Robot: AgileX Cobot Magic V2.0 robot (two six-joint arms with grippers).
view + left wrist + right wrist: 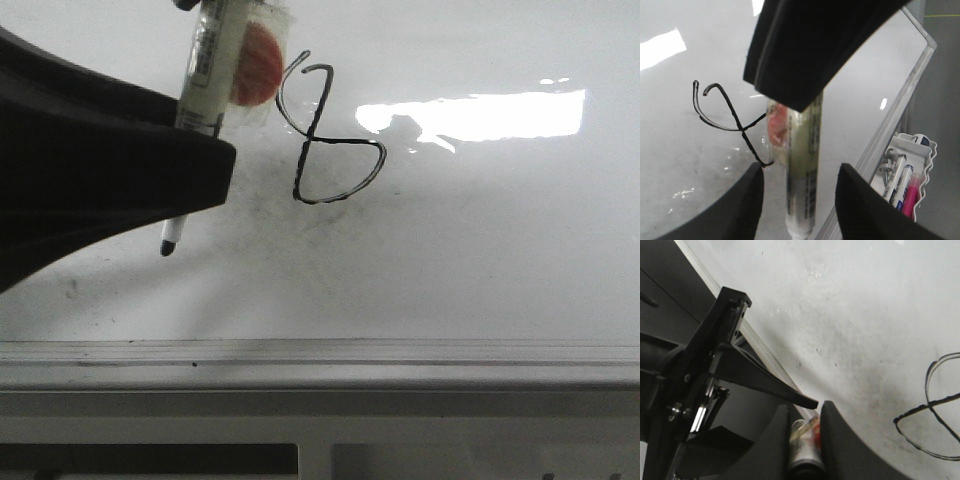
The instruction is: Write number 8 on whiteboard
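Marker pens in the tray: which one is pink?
The bright pink marker pen, farthest from the glossy white whiteboard; the other pens in the white plastic tray are white-barrelled.

A white tray (pixel 920 150) holds spare markers (pixel 900 180), one pink (pixel 912 197)

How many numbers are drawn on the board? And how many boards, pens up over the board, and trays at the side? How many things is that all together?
number 8 drawn in black: 1
whiteboard: 1
pen held up over the board: 1
tray beside the board's edge: 1
Total: 4
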